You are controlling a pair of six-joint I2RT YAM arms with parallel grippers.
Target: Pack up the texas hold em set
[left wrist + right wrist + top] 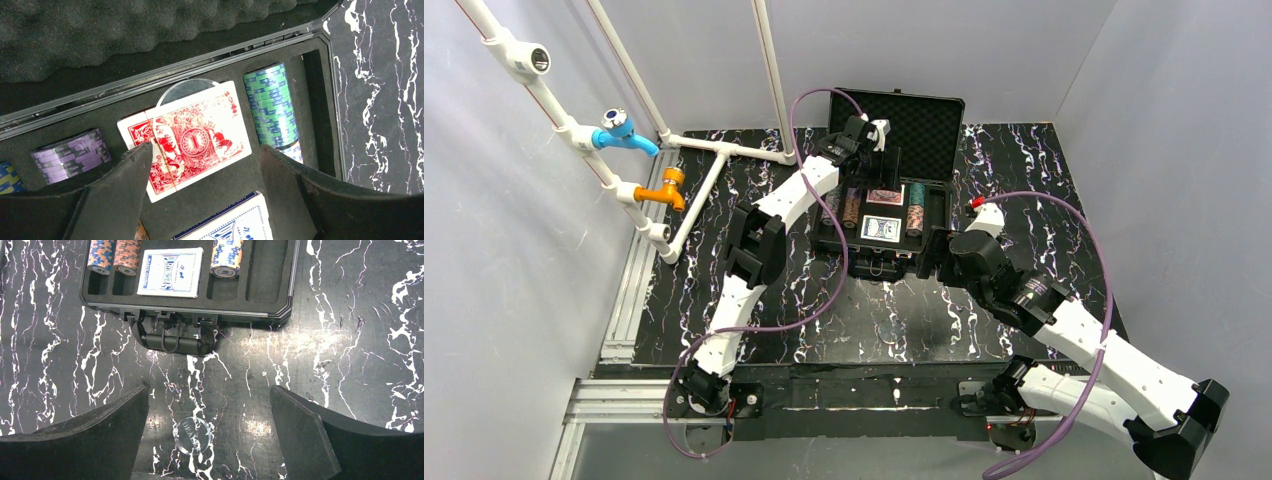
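Observation:
The black briefcase (939, 215) lies open at the table's far middle, its foam lid (924, 125) raised. The red-backed deck (187, 137) and blue-backed deck (230, 222) lie in its centre slots, with green-blue chips (272, 102) and purple chips (72, 155) in side slots. My left gripper (205, 165) is open and empty just above the red deck. My right gripper (207, 410) is open and empty over the table in front of the case handle (172, 342). A clear round dealer button (194, 435) lies on the table between its fingers. A second clear disc (187, 87) sits behind the red deck.
White pipe frame (714, 150) with blue and orange taps stands at the back left. Grey walls enclose the black marbled table (884, 320). Orange and blue chip stacks (112, 255) lie in some of the case's slots.

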